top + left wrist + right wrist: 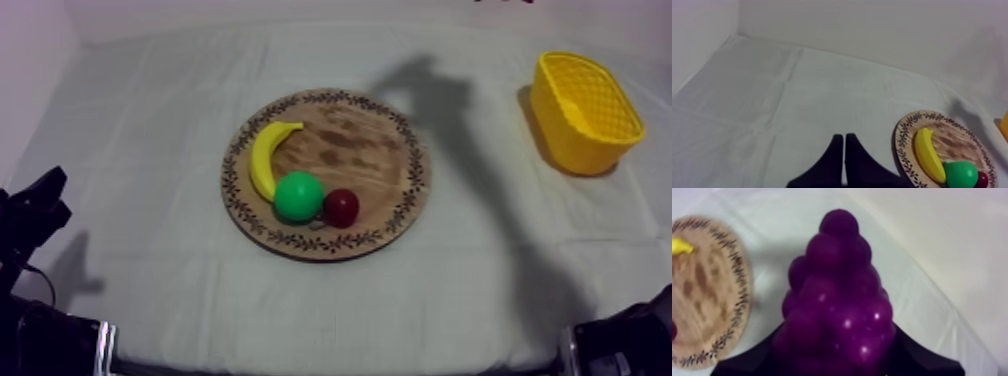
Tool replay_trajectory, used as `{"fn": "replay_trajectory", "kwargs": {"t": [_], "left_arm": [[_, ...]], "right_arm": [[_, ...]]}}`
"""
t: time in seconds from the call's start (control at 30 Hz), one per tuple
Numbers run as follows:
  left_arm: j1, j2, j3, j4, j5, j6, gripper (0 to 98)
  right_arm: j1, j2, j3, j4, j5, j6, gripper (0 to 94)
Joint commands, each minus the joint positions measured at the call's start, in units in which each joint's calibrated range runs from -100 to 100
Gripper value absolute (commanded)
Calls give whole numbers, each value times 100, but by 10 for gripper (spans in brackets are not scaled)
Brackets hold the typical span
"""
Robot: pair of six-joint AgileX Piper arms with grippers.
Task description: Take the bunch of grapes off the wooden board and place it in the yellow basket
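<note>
A purple bunch of grapes [839,293] is held up above the cloth beside the board, with my right gripper [839,355] shut on it; a black finger [922,355] shows at each side of the bunch. The round wooden board [375,150] lies mid-table and carries a banana [266,155], a green pear [298,196] and a small red fruit [341,207]. The yellow basket [583,108] stands at the far right. My left gripper [843,141] is shut on nothing and rests low at the left [38,205], well away from the board [959,140].
A dark shadow of the arm falls across the cloth between the board and the basket. The black base of the right arm [630,340] sits at the near right edge. Walls close in behind and to the left of the table.
</note>
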Motion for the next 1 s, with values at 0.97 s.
{"fn": "replay_trajectory", "kwargs": {"t": [0.97], "left_arm": [[0, 0, -2, -2, 1, 0, 1]], "right_arm": [[1601, -548, 2814, 1034, -2091, -1675, 269]]}}
